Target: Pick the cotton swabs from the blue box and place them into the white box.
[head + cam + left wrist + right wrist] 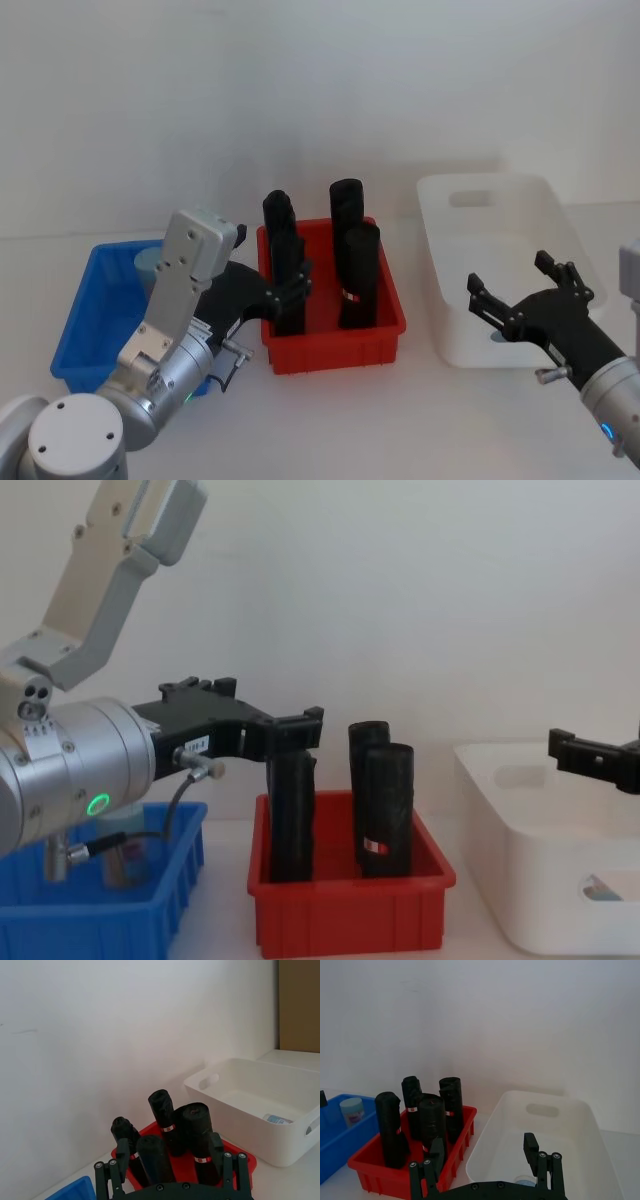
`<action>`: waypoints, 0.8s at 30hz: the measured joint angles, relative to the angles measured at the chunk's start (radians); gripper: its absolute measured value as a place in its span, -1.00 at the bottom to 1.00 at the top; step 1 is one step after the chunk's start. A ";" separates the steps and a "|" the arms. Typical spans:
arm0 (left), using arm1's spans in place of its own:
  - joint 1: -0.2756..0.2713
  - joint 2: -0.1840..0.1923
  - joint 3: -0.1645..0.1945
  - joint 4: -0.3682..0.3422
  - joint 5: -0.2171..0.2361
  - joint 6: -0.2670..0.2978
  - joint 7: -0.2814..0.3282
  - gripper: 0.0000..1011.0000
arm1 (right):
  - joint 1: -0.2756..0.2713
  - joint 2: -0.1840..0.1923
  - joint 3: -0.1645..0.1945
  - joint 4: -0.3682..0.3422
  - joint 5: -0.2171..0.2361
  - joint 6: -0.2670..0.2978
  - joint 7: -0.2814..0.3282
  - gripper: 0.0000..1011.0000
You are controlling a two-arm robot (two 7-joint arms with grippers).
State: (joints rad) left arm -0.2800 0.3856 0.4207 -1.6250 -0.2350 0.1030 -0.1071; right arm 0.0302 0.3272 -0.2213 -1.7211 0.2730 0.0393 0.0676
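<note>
Cotton swabs (351,1111) in blue box (339,1141) — right wrist | another in white box (235,1110) — left wrist | left gripper (289,289), right gripper (507,272): fingers wide

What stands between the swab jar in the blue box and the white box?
The red bin with its upright black rolls sits between the blue box and the white box; the swab jar would likely need lifting over them.
</note>
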 joint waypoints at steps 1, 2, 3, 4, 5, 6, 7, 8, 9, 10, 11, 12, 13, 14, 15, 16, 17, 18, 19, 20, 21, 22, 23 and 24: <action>0.009 -0.001 0.007 0.000 0.007 -0.019 0.019 0.99 | -0.012 0.003 -0.002 -0.012 0.004 -0.002 0.000 0.98; 0.017 -0.001 0.013 -0.001 0.013 -0.034 0.037 0.99 | -0.017 0.004 -0.002 -0.018 0.006 -0.002 -0.001 0.98; 0.017 -0.001 0.013 -0.001 0.013 -0.034 0.037 0.99 | -0.022 0.006 -0.003 -0.023 0.007 -0.003 -0.001 0.98; 0.021 -0.002 0.016 -0.001 0.016 -0.042 0.045 0.99 | -0.026 0.007 -0.003 -0.027 0.009 -0.003 -0.001 0.98; 0.027 -0.002 0.021 -0.001 0.022 -0.056 0.061 0.99 | -0.033 0.008 -0.004 -0.034 0.011 -0.004 -0.001 0.98; 0.032 -0.003 0.026 -0.001 0.027 -0.067 0.072 0.99 | -0.036 0.009 -0.004 -0.037 0.012 -0.005 -0.001 0.98; 0.034 -0.003 0.027 -0.001 0.028 -0.071 0.077 0.99 | -0.040 0.010 -0.005 -0.041 0.013 -0.005 -0.001 0.98; 0.036 -0.003 0.029 -0.002 0.030 -0.076 0.082 0.99 | -0.040 0.010 -0.005 -0.041 0.013 -0.005 -0.001 0.98; 0.038 -0.003 0.030 -0.002 0.031 -0.079 0.085 0.99 | -0.043 0.010 -0.005 -0.043 0.014 -0.005 -0.002 0.98; 0.041 -0.004 0.032 -0.002 0.033 -0.084 0.090 0.99 | -0.043 0.011 -0.005 -0.044 0.015 -0.005 -0.001 0.98; 0.042 -0.004 0.033 -0.002 0.034 -0.086 0.092 0.99 | -0.044 0.011 -0.005 -0.044 0.015 -0.006 -0.001 0.98; 0.042 -0.004 0.033 -0.002 0.034 -0.087 0.094 0.99 | -0.045 0.011 -0.005 -0.045 0.015 -0.006 -0.002 0.98; 0.043 -0.004 0.034 -0.002 0.035 -0.088 0.095 0.99 | -0.045 0.011 -0.005 -0.045 0.015 -0.006 -0.002 0.98; 0.043 -0.004 0.034 -0.002 0.035 -0.089 0.095 0.99 | -0.045 0.011 -0.005 -0.045 0.015 -0.006 -0.002 0.98; 0.043 -0.004 0.034 -0.002 0.035 -0.089 0.095 0.99 | -0.045 0.011 -0.005 -0.046 0.015 -0.006 -0.002 0.98; 0.043 -0.004 0.034 -0.002 0.035 -0.089 0.095 0.99 | -0.045 0.011 -0.005 -0.046 0.015 -0.006 -0.002 0.98; 0.043 -0.004 0.034 -0.002 0.035 -0.089 0.096 0.99 | -0.045 0.011 -0.005 -0.046 0.015 -0.006 -0.002 0.98; 0.043 -0.004 0.034 -0.002 0.035 -0.089 0.096 0.99 | -0.045 0.010 -0.005 -0.046 0.015 -0.006 -0.002 0.98; 0.043 -0.004 0.034 -0.002 0.035 -0.089 0.096 0.99 | -0.045 0.010 -0.005 -0.046 0.015 -0.006 -0.001 0.98; 0.043 -0.004 0.034 -0.002 0.035 -0.089 0.096 0.99 | -0.045 0.010 -0.005 -0.046 0.015 -0.006 -0.001 0.98; 0.043 -0.004 0.034 -0.002 0.035 -0.089 0.096 0.99 | -0.045 0.010 -0.005 -0.046 0.015 -0.006 -0.001 0.98; 0.043 -0.004 0.034 -0.002 0.035 -0.089 0.096 0.99 | -0.045 0.010 -0.005 -0.046 0.015 -0.006 -0.001 0.98; 0.043 -0.004 0.034 -0.002 0.035 -0.089 0.096 0.99 | -0.045 0.010 -0.005 -0.046 0.015 -0.006 -0.001 0.98; 0.043 -0.003 0.034 -0.002 0.035 -0.089 0.096 0.99 | -0.045 0.010 -0.005 -0.046 0.015 -0.006 -0.001 0.98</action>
State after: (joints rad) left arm -0.2371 0.3821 0.4543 -1.6269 -0.2000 0.0137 -0.0107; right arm -0.0147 0.3375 -0.2258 -1.7670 0.2882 0.0337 0.0663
